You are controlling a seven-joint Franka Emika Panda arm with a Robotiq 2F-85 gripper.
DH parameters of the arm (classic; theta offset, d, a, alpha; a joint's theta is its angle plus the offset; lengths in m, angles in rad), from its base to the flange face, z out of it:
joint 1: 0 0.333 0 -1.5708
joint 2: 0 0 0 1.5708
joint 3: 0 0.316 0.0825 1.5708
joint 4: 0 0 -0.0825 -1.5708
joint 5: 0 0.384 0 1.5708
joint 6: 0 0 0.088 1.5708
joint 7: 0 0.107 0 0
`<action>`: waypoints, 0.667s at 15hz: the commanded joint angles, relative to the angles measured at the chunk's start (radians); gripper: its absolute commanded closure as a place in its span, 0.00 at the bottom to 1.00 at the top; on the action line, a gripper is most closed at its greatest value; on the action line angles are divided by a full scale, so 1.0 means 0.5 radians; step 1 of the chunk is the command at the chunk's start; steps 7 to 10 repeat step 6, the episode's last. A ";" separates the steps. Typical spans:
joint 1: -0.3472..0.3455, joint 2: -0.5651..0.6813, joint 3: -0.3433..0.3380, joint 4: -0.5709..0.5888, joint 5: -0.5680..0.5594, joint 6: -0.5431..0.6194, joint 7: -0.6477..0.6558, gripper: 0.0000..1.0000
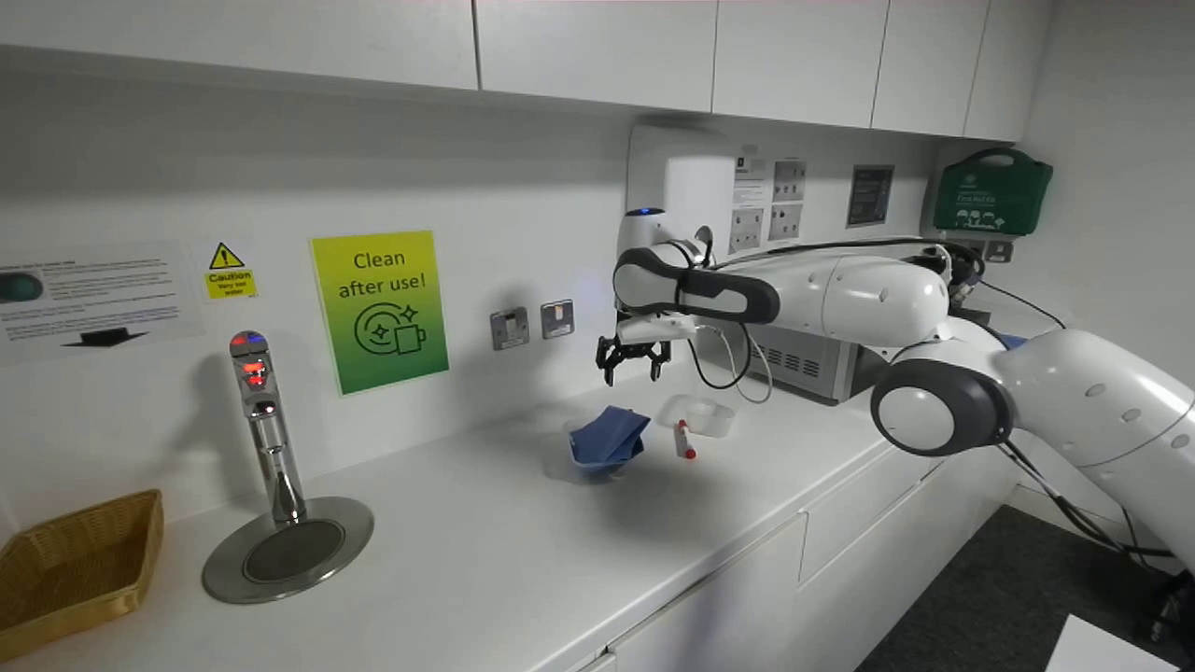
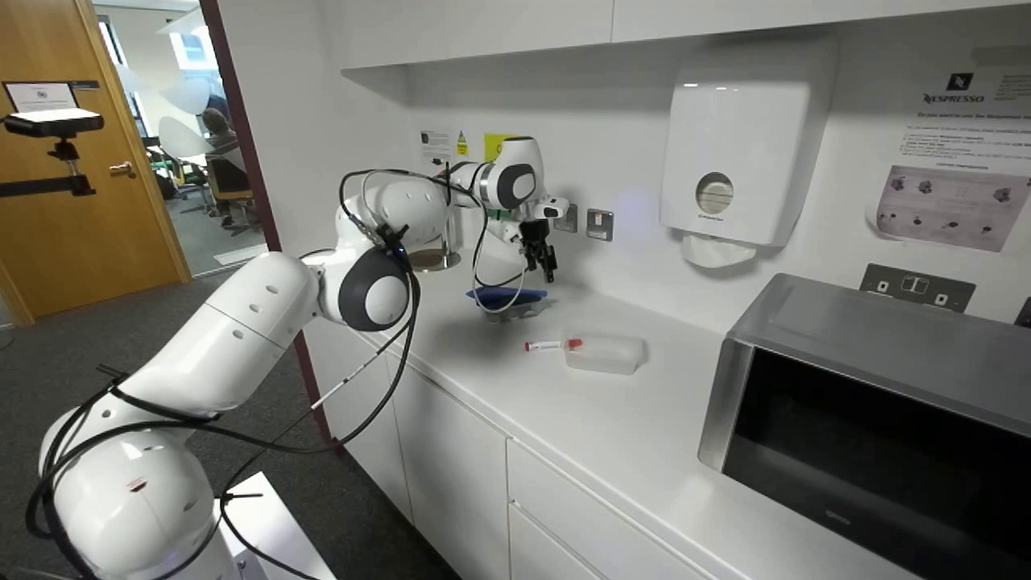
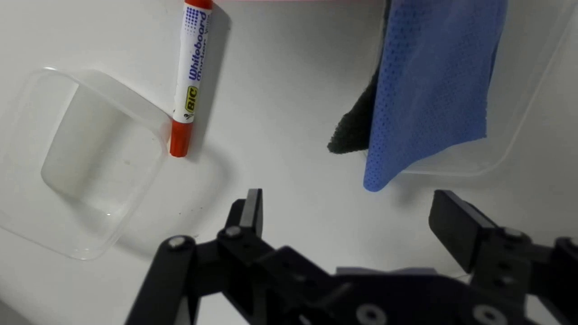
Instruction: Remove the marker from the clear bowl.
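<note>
The white marker with red ends [image 3: 192, 67] lies on the counter outside the clear bowl [image 3: 122, 97]. One red end is close beside the bowl's rim; I cannot tell if they touch. The marker [image 1: 683, 440] [image 2: 548, 345] and the bowl [image 1: 712, 419] [image 2: 610, 355] show in both exterior views. Nothing shows inside the bowl. My gripper [image 3: 347, 214] is open, with nothing between its fingers. In both exterior views the gripper [image 1: 632, 375] [image 2: 541, 267] hangs above the counter, near the wall, over the blue cloth's side and away from the marker.
A folded blue cloth [image 3: 433, 90] and a dark sponge-like piece [image 3: 354, 131] lie in another clear container [image 3: 519, 135]. A microwave [image 2: 854, 403], a tap [image 1: 271, 429] and a wicker basket [image 1: 79, 569] stand on the counter. Wall cupboards [image 1: 597, 51] hang above.
</note>
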 commanded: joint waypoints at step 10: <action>0.017 -0.002 0.000 0.000 0.000 0.000 0.000 0.00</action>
